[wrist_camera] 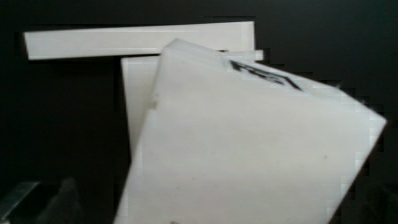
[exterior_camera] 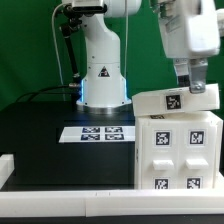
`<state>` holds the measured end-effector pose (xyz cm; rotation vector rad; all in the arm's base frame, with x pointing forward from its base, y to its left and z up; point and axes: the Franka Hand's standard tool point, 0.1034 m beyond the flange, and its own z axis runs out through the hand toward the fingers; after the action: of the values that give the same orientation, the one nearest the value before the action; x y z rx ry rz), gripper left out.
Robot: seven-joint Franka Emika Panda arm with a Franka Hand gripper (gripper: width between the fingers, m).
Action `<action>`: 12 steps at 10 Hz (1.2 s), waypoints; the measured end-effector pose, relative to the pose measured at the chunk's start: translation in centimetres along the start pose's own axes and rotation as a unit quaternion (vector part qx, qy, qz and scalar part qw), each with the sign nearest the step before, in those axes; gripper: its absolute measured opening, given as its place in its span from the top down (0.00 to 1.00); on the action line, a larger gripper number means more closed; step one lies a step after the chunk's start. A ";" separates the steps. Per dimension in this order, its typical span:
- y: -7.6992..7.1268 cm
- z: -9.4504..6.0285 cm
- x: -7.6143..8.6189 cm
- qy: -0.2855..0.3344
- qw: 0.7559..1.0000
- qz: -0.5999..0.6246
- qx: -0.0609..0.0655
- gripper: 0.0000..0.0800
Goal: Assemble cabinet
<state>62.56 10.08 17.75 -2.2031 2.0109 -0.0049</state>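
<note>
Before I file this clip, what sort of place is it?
Likely a robotics lab bench: a glossy white robot arm, a flat white marker board on a black table, and a tagged white plastic cabinet.

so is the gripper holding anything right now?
Nothing held. The gripper is open just above the tilted top panel, which rests on the cabinet.

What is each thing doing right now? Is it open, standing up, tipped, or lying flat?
gripper: open, holding nothing, right above the top panel
cabinet: standing upright on the table, by the exterior view's right
top panel: tilted, resting on the cabinet, not lying flat
marker board: lying flat on the table
</note>
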 end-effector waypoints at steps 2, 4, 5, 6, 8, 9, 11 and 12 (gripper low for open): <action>-0.2 -0.4 -0.2 -0.004 0.995 -0.095 -0.003 0.00; -0.1 -0.5 0.1 -0.005 0.987 -0.163 -0.002 0.00; -0.1 -0.5 0.1 -0.005 0.981 -0.194 -0.002 0.00; -0.2 -0.5 0.1 -0.005 0.969 -0.246 -0.001 0.00; -0.2 -0.5 0.1 -0.005 0.954 -0.299 -0.001 0.00; -0.2 -0.5 0.2 -0.005 0.939 -0.344 -0.001 0.00; -0.1 -0.4 0.2 -0.003 0.916 -0.401 -0.001 0.00; -0.2 -0.3 0.2 0.007 0.881 -0.473 0.001 0.00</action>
<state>62.78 9.86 18.10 -2.9170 0.7371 -0.1354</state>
